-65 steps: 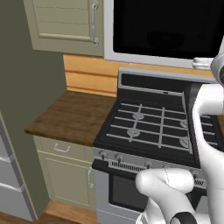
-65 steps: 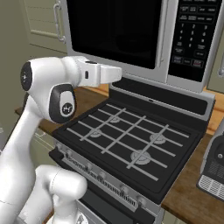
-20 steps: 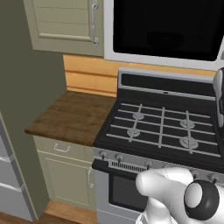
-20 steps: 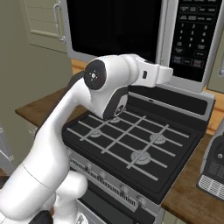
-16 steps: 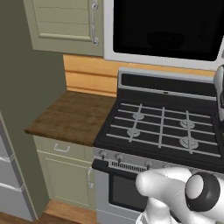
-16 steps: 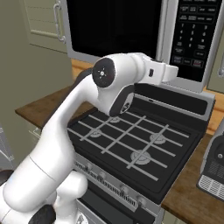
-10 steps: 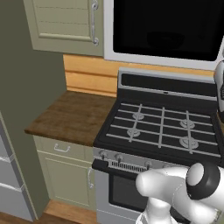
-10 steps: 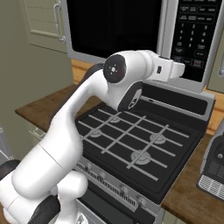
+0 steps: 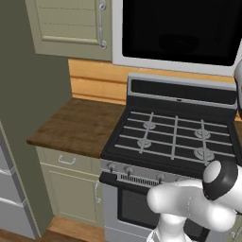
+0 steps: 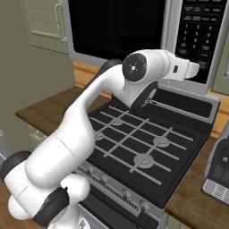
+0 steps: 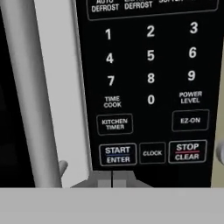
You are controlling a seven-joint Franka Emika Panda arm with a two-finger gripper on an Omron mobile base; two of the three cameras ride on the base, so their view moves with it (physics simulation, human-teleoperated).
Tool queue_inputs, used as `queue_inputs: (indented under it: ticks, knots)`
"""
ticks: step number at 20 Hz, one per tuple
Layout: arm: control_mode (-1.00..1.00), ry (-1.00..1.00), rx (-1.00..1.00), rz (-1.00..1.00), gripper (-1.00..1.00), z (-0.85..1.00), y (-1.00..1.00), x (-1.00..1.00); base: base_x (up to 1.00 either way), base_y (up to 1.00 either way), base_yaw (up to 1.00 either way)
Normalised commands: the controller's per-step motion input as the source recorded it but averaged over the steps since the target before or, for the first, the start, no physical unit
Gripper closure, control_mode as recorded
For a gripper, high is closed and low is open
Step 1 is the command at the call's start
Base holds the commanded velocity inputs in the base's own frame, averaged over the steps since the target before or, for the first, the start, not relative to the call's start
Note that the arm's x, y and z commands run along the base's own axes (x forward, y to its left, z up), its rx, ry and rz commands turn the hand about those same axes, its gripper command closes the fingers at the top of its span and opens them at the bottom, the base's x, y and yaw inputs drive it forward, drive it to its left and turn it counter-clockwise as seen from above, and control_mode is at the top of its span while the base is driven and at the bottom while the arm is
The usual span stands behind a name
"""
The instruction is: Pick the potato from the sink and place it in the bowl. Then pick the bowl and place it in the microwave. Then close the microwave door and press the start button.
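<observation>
Just below the white-lettered START/ENTER button (image 11: 117,154) on the large light-grey microwave's (image 10: 172,38) black keypad, the end effector (image 11: 112,179), fingers pressed together, needs a straight, squarely centred push, avoiding the neighbouring CLOCK key (image 11: 152,153).

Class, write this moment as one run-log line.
stage: pressing start | gripper: shut, just below START/ENTER button | microwave door: closed | microwave: above stove
</observation>
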Motion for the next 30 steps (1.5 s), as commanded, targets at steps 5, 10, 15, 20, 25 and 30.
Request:
queue_inputs:
  ticks: [5,10,15,20,25,30]
  knots:
    - [-1.0,0.0,0.01,0.02,1.0,0.0,-0.18,0.22,0.0,0.0,0.0]
    - [-1.0,0.0,0.03,0.03,1.0,-0.02,-0.19,0.13,0.0,0.0,0.0]
    - [-1.0,0.0,0.07,0.04,1.0,-0.11,-0.05,0.1,0.0,0.0,0.0]
    - [-1.0,0.0,0.0,0.0,1.0,0.0,0.0,0.3,0.0,0.0,0.0]
    - [-1.0,0.0,0.03,0.01,1.0,-0.08,-0.1,0.36,0.0,0.0,0.0]
    - [-1.0,-0.01,0.06,0.03,1.0,-0.16,-0.12,0.26,0.0,0.0,0.0]
